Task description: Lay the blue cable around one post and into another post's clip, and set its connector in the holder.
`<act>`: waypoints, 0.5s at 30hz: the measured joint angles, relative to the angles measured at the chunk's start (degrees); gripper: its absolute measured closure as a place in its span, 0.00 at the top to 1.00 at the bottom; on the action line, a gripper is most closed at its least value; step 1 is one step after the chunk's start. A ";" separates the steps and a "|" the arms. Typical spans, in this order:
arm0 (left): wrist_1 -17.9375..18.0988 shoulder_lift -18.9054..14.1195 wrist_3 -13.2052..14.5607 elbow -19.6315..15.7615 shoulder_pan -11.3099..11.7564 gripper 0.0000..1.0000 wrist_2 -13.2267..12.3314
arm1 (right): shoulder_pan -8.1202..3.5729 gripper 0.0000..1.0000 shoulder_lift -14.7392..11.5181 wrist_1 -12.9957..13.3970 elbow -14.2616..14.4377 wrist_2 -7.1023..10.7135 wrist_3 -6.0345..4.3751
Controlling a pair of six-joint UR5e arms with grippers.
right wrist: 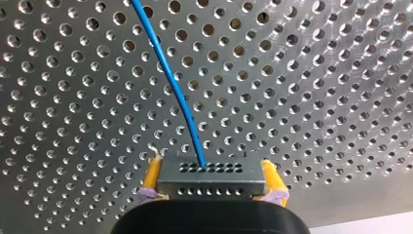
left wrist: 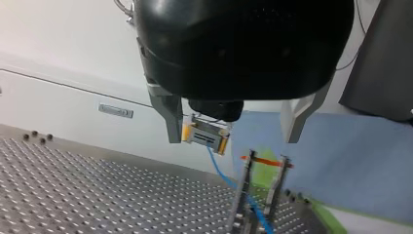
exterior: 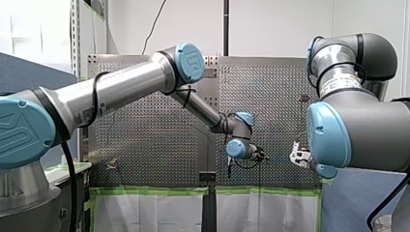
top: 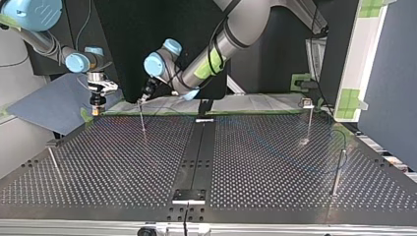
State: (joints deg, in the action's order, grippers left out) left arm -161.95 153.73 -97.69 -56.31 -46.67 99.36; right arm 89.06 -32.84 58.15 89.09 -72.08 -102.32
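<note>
Blue cable (right wrist: 170, 83) ends in the connector (right wrist: 214, 190), which you find at the far left of the table (top: 123, 162) in the top view. It is clamped in the right gripper (top: 97, 107), which hangs fingers-down over the far edge. From the right wrist you see the yellow pads (right wrist: 152, 176) pressed on the connector's two short ends. Its long axis therefore runs pad to pad, across the gripper, and its holed face points away from the gripper toward the table. The cable leaves that face near the middle and runs on away from the fingers, bending gently over the holes.

Next to the right in the top view you come to a thin post (top: 143, 120) near the far edge. The left gripper (top: 142, 97) is just above its top; you cannot tell whether they touch. From the left wrist you see its metal fingers (left wrist: 171, 117) spread wide with nothing between them. Ahead of them the connector lies about level, tilted a little. The cable slants down from it to a two-pronged clip (left wrist: 243, 190) with an orange band (left wrist: 265, 161) across its top. You cannot tell whether the cable passes between the prongs or behind them.

Further right in the top view stand a far post (top: 309, 123) and a nearer post (top: 337, 172), both well apart from the grippers.
</note>
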 joint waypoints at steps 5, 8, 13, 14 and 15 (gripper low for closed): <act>2.20 -2.54 2.54 -2.52 -0.79 1.00 2.54 | -0.05 0.00 0.00 -0.33 0.02 0.00 0.00; 3.14 -4.03 3.80 -4.01 -1.01 1.00 4.03 | -0.09 0.00 0.00 -0.55 0.03 0.00 0.03; 3.93 -6.43 4.39 -6.41 -1.13 1.00 6.42 | -0.07 0.00 0.00 -0.71 0.02 0.00 0.06; 3.98 -6.88 4.36 -6.87 -1.13 1.00 6.87 | -0.06 0.00 0.00 -0.72 0.02 0.00 0.04; 3.92 -7.48 4.29 -7.47 -1.13 1.00 7.45 | -0.04 0.00 0.00 -0.73 0.02 0.00 0.04</act>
State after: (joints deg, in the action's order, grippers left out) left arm -158.03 146.25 -93.40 -63.78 -47.81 106.81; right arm 89.02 -32.84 57.42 89.11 -72.07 -102.28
